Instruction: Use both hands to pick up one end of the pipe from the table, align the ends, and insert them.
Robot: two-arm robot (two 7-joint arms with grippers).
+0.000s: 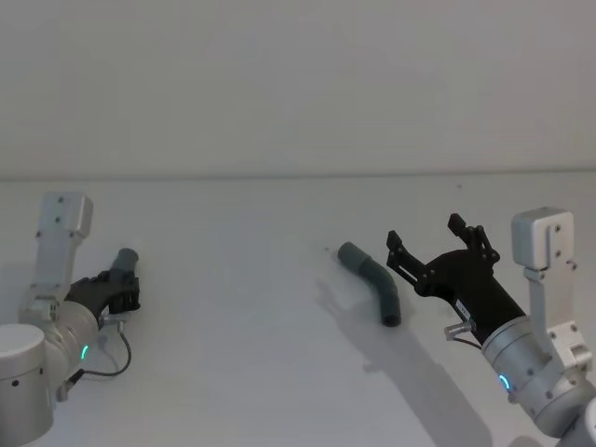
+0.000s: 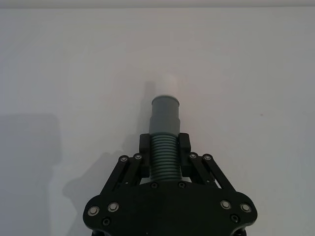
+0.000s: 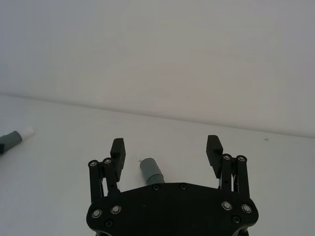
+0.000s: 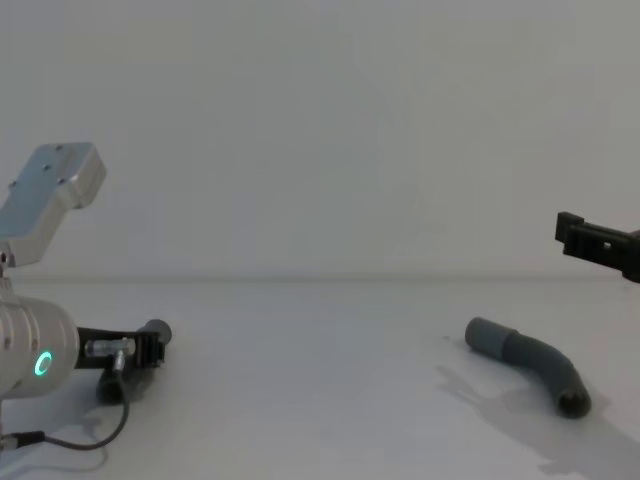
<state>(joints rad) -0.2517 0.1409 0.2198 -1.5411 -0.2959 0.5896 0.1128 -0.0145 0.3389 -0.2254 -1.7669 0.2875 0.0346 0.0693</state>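
One ribbed hose piece (image 2: 164,156) is sitting clamped between the jaws of the left gripper (image 2: 165,143), which are pressing on its ribs from both sides. Its smooth grey cuff (image 2: 165,112) is sticking out past the jaw tips and ending in a pale tip (image 2: 167,84), perhaps a lighter insert, though the view is too washed out to tell. The second hose piece (image 1: 374,283) is lying bent on the white surface (image 1: 233,372), in front of and beneath the right gripper (image 1: 426,233). That gripper's jaws are standing wide apart, gripping nothing. In the right wrist view one end (image 3: 149,170) of the lying piece is showing between them, nearer one jaw than the other. The two pieces are sitting well apart
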